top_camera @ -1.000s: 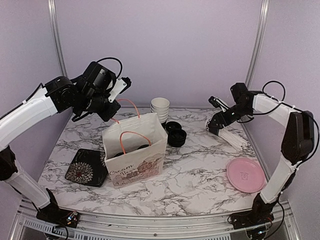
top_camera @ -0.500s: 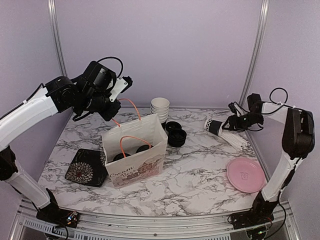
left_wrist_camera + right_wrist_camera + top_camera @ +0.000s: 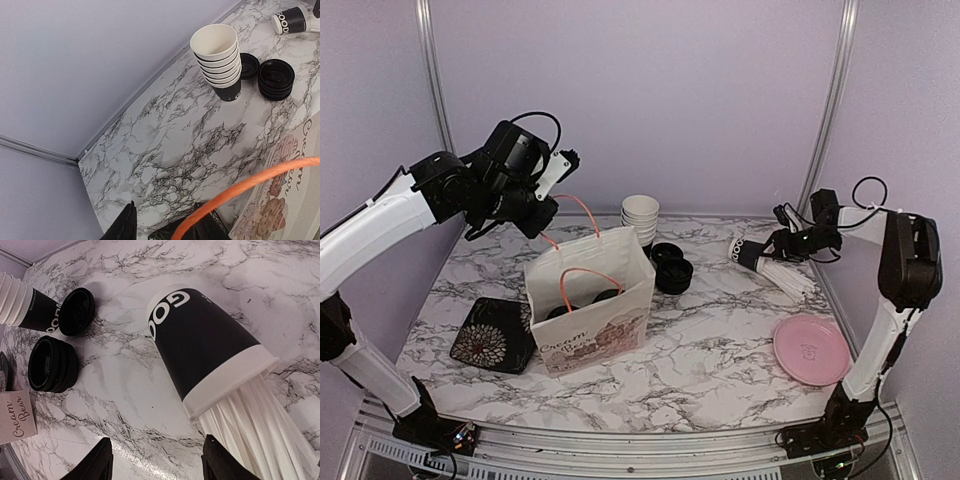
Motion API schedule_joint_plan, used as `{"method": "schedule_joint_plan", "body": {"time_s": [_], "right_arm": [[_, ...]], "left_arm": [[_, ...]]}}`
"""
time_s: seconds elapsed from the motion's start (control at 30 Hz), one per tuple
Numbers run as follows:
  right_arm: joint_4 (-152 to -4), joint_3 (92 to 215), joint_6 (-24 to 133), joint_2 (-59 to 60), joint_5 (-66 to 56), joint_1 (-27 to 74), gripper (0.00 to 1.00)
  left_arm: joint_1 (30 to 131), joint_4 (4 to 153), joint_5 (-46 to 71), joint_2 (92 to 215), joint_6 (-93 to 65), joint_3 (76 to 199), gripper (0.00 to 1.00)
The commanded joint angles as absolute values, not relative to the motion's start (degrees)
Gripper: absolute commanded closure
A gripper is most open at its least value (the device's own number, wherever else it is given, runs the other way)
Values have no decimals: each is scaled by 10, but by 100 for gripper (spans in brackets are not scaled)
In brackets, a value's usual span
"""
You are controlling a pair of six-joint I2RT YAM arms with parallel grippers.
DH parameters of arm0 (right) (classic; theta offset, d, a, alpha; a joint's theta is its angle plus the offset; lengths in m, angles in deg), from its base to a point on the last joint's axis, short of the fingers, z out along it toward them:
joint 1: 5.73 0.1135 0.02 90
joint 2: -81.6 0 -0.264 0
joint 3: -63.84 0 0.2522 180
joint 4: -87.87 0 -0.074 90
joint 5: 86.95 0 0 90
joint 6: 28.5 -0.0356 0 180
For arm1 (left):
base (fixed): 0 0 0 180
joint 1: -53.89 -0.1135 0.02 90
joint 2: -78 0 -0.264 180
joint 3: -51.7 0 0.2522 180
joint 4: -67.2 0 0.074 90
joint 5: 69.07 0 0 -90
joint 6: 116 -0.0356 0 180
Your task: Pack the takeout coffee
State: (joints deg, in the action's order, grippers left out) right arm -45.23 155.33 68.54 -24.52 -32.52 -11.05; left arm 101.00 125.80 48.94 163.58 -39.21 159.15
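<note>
Left end effector raised over paper bag, jaws part-open, nothing clamped; orange handle runs past one finger. Takeout coffee: dark lidded cups down inside bag, mid-counter. Right end effector part-open, empty, hovering just above tipped straw cup lying on its side near right counter edge.

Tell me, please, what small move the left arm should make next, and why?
Probably close the left gripper on the orange handle. Its jaws stand parted with the handle lying loose between them, and the paper bag stands upright on its own with black lids showing inside, so the handle seems to need gripping again to move the bag.
</note>
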Motion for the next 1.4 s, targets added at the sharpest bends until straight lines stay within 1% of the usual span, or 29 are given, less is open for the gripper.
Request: {"method": "schedule_joint_plan", "body": {"time_s": [0.0,0.07,0.13,0.33,0.43,0.63,1.0,1.37], "right_arm": [[-468,1575,678,-251,-341,-112,41],[-467,1573,679,-248,-340,-112,41],[-466,1573,681,-245,-340,-113,41],[-466,1572,682,-241,-341,-113,41],[-466,1570,683,-238,-340,-113,41],[-466,1568,685,-235,-338,-114,41],[-466,1565,686,-236,-341,-114,41],[-467,1562,687,-240,-346,-116,41]], "left_arm": [[1005,1251,461,1639,-401,1597,71],[1005,1251,411,1635,-405,1595,88],[1005,1250,353,1631,-405,1594,100],[1007,1250,248,1640,-409,1597,100],[1014,1246,218,1644,-403,1604,100],[1018,1202,249,1650,-416,1599,100],[1018,1142,293,1711,-464,1632,100],[1018,1106,284,1729,-474,1649,100]]}}
